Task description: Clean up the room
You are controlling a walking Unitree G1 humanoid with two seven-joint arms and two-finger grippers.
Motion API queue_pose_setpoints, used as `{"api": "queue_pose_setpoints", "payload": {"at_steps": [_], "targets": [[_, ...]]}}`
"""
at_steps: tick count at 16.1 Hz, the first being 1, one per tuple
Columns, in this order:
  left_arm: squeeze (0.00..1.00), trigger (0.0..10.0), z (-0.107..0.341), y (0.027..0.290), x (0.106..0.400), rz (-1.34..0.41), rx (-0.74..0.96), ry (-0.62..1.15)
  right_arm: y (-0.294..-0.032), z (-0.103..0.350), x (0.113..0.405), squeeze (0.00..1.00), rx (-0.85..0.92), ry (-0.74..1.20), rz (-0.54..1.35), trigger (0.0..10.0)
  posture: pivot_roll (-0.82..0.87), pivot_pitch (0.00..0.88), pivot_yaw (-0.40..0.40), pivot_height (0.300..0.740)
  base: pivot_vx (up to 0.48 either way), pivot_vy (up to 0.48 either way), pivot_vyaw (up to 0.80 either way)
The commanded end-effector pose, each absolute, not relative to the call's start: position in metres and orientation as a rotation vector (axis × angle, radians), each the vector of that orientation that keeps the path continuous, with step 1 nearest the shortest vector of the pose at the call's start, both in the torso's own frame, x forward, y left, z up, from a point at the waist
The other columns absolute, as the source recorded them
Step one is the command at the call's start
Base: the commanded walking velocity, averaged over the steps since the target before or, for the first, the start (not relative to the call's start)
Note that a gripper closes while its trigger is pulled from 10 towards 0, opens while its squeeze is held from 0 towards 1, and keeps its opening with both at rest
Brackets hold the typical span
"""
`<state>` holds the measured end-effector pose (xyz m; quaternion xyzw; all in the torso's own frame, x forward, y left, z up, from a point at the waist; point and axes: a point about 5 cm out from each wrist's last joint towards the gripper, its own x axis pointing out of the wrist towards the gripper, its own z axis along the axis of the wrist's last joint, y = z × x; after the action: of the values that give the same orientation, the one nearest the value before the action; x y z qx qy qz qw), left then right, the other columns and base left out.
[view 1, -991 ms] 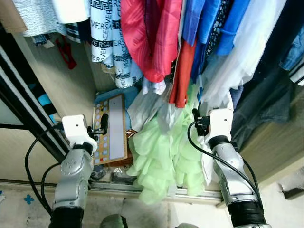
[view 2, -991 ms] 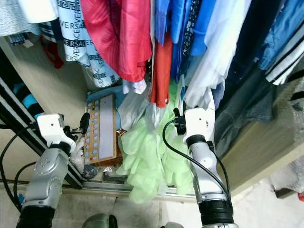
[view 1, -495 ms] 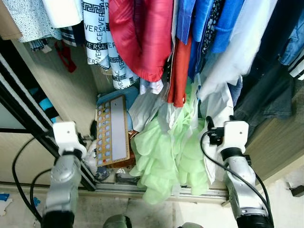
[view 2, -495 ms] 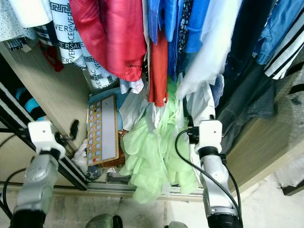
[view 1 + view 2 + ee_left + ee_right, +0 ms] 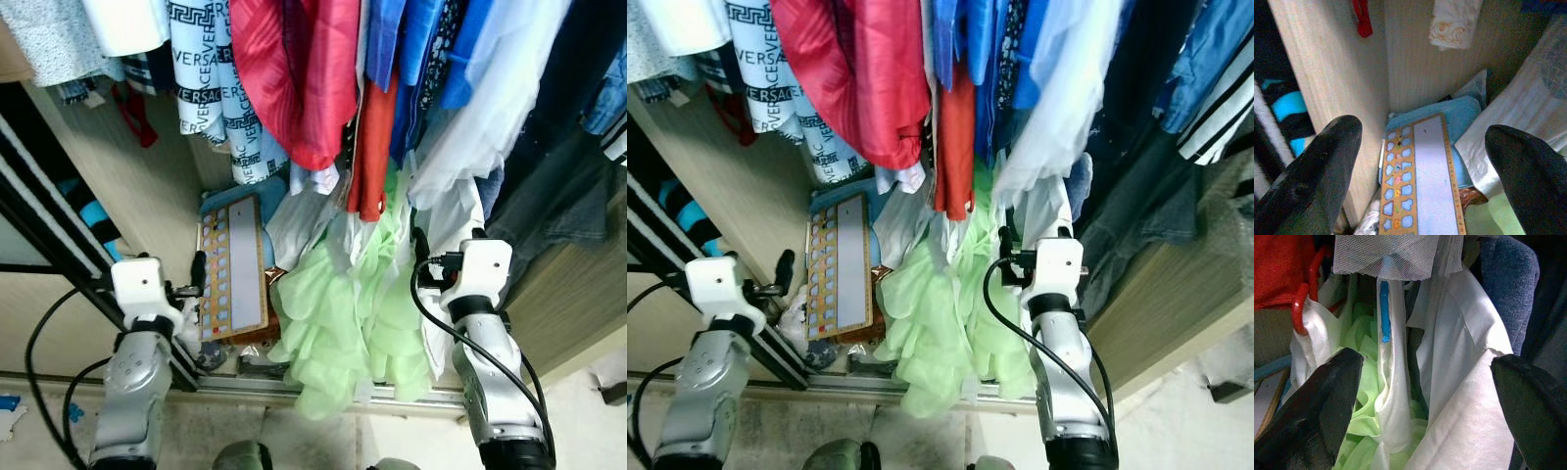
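Observation:
I face an open wardrobe. A light green garment (image 5: 338,323) spills from the wardrobe floor over the door track (image 5: 245,384). Beside it an orange shape board (image 5: 235,269) with blue cut-outs leans on blue fabric. My left gripper (image 5: 1422,132) is open and empty, held low before the board, near the wooden side panel (image 5: 137,186). My right gripper (image 5: 1425,362) is open too, in front of a white cloth (image 5: 1459,382) just right of the green garment, touching nothing that I can see.
Hanging clothes crowd the top: a black-and-white patterned piece (image 5: 211,78), a red garment (image 5: 294,69), blue shirts (image 5: 421,49), a pale sheer one (image 5: 490,108) and dark jeans (image 5: 558,196). A dark sliding door frame (image 5: 49,225) stands at the left.
Over the last second both arms drew back a little and spread apart, the left one outward to the left, the right one to the right. Both grippers stay open and empty.

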<state>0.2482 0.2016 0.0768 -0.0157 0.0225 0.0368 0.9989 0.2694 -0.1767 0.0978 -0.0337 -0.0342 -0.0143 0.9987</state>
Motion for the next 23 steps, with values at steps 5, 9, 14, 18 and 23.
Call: {"api": "queue_pose_setpoints", "payload": {"at_steps": [5, 9, 14, 18, 23], "targets": [[0.0, 10.0, 0.094, 0.199, 0.246, 0.085, -0.003, 0.025, -0.169, 0.12, 0.263, 0.0, -0.083, -0.086, 0.005, 10.0, -0.06, 0.0, 0.012, 0.74, 0.0, 0.0, 0.0], [0.0, 10.0, 0.097, 0.192, 0.244, 0.055, 0.002, 0.033, -0.169, 0.122, 0.257, 0.0, -0.13, -0.066, 0.009, 10.0, -0.07, 0.0, 0.012, 0.74, 0.0, 0.0, 0.2], [0.0, 10.0, 0.102, 0.18, 0.244, 0.021, -0.018, 0.028, -0.162, 0.129, 0.252, 0.0, -0.165, -0.078, 0.06, 10.0, -0.07, 0.0, 0.009, 0.74, 0.0, 0.0, 0.8], [0.0, 0.0, 0.107, 0.183, 0.241, 0.012, -0.086, -0.008, -0.16, 0.132, 0.253, 0.0, -0.166, -0.081, 0.078, 0.0, -0.07, 0.0, 0.002, 0.74, 0.0, 0.0, 0.2], [0.0, 10.0, 0.103, 0.184, 0.242, 0.035, -0.045, 0.045, -0.156, 0.131, 0.253, 0.0, -0.164, -0.066, 0.12, 10.0, -0.07, 0.0, -0.006, 0.74, 0.0, 0.0, 0.0]]}}
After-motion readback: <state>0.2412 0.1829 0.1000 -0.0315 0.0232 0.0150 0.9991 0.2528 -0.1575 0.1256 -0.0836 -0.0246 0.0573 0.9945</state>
